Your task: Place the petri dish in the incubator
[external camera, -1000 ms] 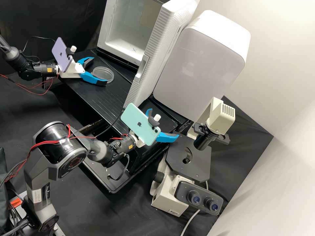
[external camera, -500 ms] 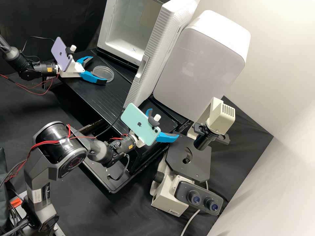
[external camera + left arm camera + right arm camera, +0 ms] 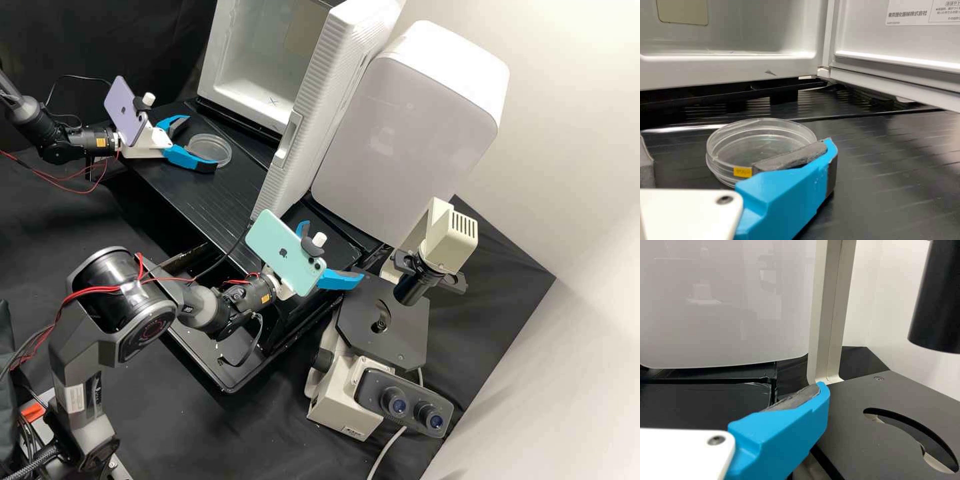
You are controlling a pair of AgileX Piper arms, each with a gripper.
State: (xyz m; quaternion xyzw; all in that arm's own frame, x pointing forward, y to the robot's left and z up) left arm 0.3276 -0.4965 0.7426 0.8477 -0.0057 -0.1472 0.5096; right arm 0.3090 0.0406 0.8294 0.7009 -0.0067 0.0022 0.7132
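The clear petri dish (image 3: pixel 211 149) lies on the black bench in front of the white incubator (image 3: pixel 248 56), whose door (image 3: pixel 319 100) stands open. My left gripper (image 3: pixel 199 144) is open at bench level, its blue fingers reaching to the dish's near edge on either side. In the left wrist view the dish (image 3: pixel 760 147) sits just beyond one blue finger (image 3: pixel 790 186), with the incubator's lower edge (image 3: pixel 730 62) behind it. My right gripper (image 3: pixel 337 263) is open with nothing in it, hanging beside the microscope stage (image 3: pixel 890 410), far from the dish.
A second white box (image 3: pixel 413 120) stands right of the incubator door. The microscope (image 3: pixel 383 333) with its black stage and eyepieces takes up the front right. Red cables trail near the left arm (image 3: pixel 47 133). Bare ribbed bench (image 3: pixel 207 200) lies between the dish and the right arm.
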